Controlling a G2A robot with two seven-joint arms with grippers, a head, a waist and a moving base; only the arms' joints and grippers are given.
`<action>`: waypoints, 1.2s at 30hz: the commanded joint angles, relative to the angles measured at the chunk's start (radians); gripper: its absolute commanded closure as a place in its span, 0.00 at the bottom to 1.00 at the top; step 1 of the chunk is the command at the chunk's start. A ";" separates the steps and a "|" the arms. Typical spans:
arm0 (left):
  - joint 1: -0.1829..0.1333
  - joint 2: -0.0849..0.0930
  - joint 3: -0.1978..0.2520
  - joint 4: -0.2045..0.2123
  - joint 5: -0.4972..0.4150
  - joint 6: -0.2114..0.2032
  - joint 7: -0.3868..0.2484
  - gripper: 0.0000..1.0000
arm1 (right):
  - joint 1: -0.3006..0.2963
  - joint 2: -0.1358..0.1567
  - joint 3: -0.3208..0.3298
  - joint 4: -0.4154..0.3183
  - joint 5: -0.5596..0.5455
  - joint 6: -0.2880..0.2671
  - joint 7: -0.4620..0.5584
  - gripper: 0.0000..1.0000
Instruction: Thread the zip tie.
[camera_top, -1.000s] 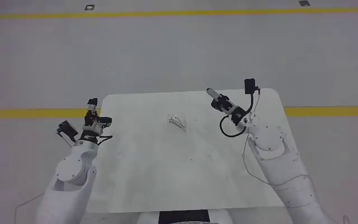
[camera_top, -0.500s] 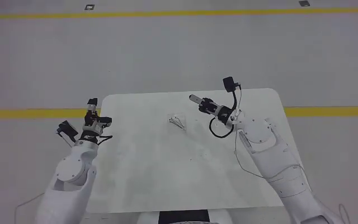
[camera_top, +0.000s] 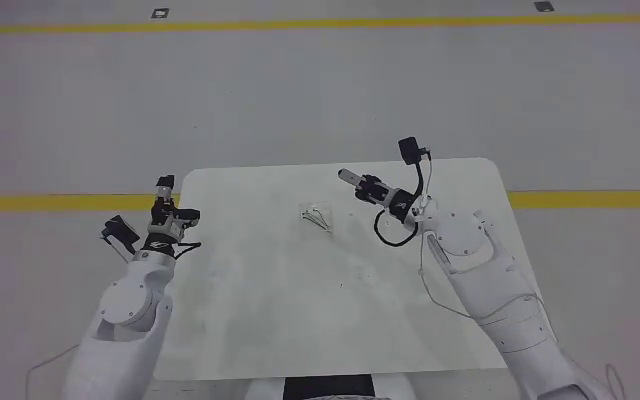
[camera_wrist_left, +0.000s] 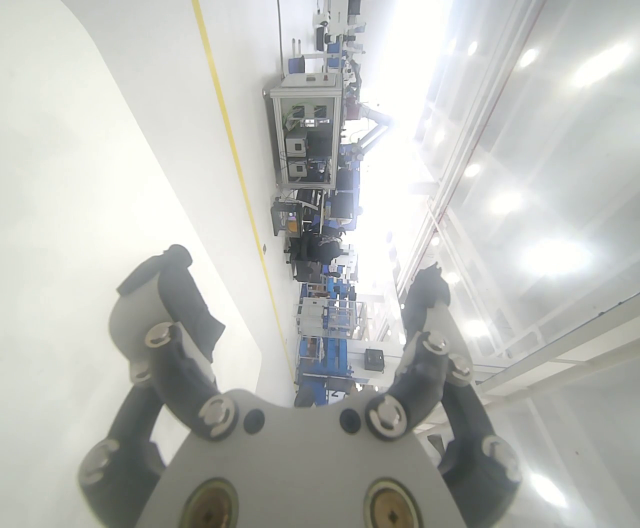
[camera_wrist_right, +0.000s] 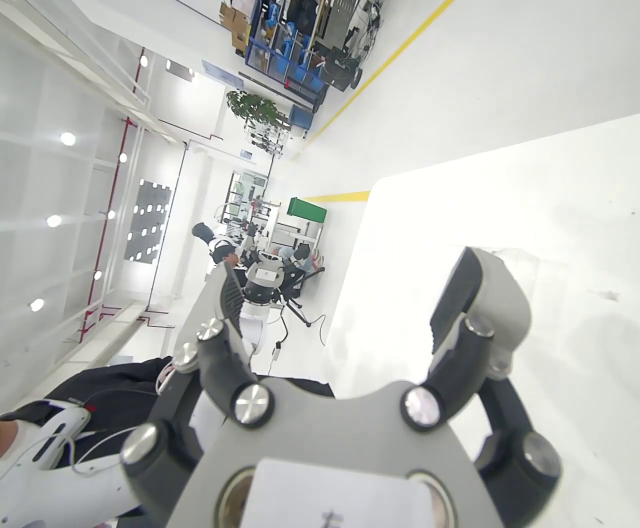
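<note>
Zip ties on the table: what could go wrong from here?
1. The zip ties look like a thin, flat, overlapping cluster. The right gripper, jaws open nearby, might pinch several or slip off.
2. The left gripper, also open, sits at the left edge of the table, far from them, so aligning tail and head could be awkward.

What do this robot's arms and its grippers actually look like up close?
The left arm and right arm are smooth, rounded white shells. The left gripper and right gripper each have a silver metal plate with shiny screws and two black-jointed fingers with grey tips. A black cable loops at the right wrist.
</note>
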 joint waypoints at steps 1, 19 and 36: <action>0.000 0.000 0.000 0.000 0.000 0.000 0.000 0.00 | 0.093 -0.005 -0.055 0.033 -0.115 -0.027 0.093 0.00; 0.000 0.000 0.000 0.000 0.000 0.000 0.000 0.00 | 0.478 -0.134 -0.423 0.451 -0.142 0.012 0.303 0.00; 0.000 0.000 0.000 0.000 0.000 0.000 0.000 0.00 | 0.571 -0.209 -0.562 0.546 -0.171 0.043 0.355 0.00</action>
